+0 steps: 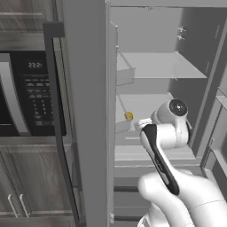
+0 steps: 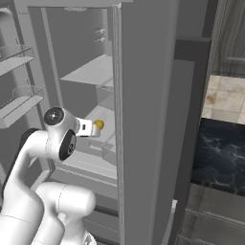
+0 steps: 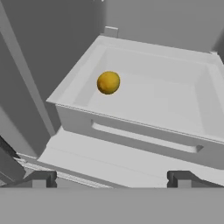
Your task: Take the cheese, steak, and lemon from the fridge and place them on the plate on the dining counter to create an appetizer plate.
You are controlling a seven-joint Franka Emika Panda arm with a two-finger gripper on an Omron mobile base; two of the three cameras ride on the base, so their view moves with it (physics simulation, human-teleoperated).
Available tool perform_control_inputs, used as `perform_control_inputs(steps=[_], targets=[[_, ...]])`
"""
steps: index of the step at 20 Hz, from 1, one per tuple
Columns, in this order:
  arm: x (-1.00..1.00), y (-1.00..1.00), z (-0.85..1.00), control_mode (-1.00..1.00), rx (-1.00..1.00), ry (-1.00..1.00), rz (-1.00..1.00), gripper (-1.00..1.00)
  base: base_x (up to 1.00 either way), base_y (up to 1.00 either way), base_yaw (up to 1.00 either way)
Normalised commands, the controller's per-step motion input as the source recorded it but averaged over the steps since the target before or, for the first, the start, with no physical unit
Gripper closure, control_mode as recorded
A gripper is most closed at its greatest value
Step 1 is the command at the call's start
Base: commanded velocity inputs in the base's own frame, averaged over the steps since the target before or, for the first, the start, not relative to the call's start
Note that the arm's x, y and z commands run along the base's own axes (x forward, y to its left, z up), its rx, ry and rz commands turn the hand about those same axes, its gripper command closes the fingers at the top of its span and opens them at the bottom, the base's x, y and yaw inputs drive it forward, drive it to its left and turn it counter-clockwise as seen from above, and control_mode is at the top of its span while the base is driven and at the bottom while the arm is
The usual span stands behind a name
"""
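The fridge [image 1: 88,111] stands open, and the lemon [image 3: 108,82] lies alone in a pale grey drawer [image 3: 144,109] inside it, near the drawer's left wall as the hand view shows it, touching nothing else. The tool [image 3: 112,178] is released, its two dark fingertips [image 3: 41,178] spread wide and grasping nothing, held in front of the drawer's front wall and well short of the lemon. To the left of the fridge in the left base view sits a black microwave [image 1: 26,93], and a black marble-look counter [image 2: 222,153] shows at the right of the right base view
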Motion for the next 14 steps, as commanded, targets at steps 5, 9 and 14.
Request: perform_control_inputs(steps=[5, 9, 14], targets=[[0.3, 0.02, 0.0, -1.0, 0.0, 0.0, 0.0, -1.0, 0.0, 0.0, 0.0], [0.22, 0.11, -0.01, -1.0, 0.0, 0.03, 0.0, -1.0, 0.0, 0.0, 0.0], [0.14, 0.11, -0.07, -1.0, 0.0, 0.0, 0.0, -1.0, 0.0, 0.0, 0.0]])
